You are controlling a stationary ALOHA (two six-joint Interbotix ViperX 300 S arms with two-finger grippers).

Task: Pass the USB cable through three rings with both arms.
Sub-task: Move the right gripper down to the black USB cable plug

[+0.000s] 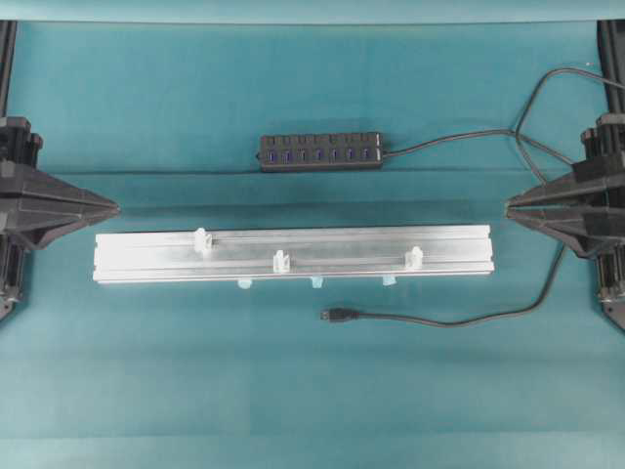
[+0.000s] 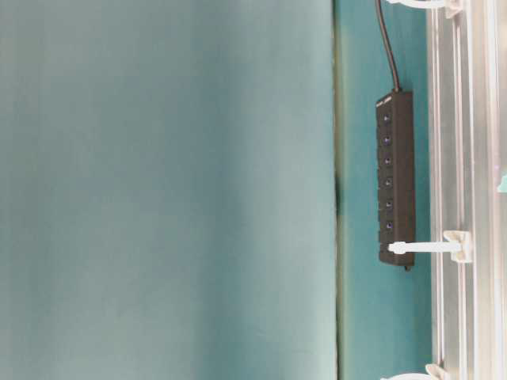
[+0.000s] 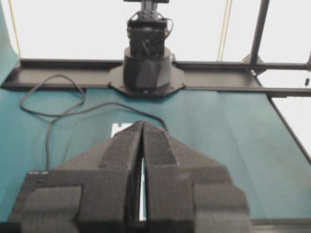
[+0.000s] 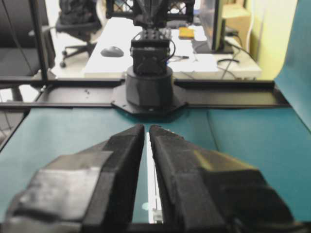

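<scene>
Starting at the left edge of the overhead view, the left gripper point(image 1: 115, 207) hangs above the teal cloth point(image 1: 195, 371) with its tip just off the rail's left end; its wrist view shows the jaws pressed together, holding nothing. A silver rail point(image 1: 146, 256) lies across the middle, carrying three rings point(image 1: 281, 261), small whitish translucent loops standing upright: one near the left, one at the centre, one near the right. Behind the rail sits a black hub point(image 1: 320, 152) with blue ports. In front of the rail, right of centre, lies the USB cable point(image 1: 459, 319), thin and black, its small plug with a silver tip pointing left; it curves right and up toward the right arm. The right gripper point(image 1: 508, 206) hovers off the rail's right end, jaws nearly together with a thin gap, empty.
</scene>
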